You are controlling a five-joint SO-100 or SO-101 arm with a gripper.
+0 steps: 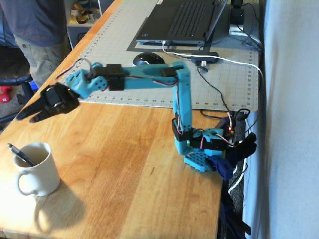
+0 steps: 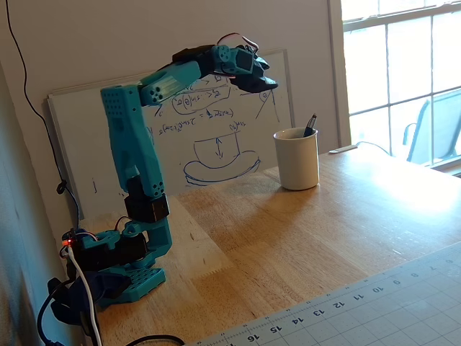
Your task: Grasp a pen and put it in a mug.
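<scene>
The cream-white mug stands upright on the wooden table near the front left in a fixed view, and it also shows in the other fixed view. The dark pen stands tilted inside the mug, its top end poking above the rim. My gripper hangs in the air above and behind the mug, clear of it; its jaws are open and empty. In the other fixed view the gripper is up and to the left of the mug.
A grey cutting mat carries a laptop and a black mouse. Cables run to the arm's base at the table's right edge. A person stands at top left. A whiteboard leans on the wall.
</scene>
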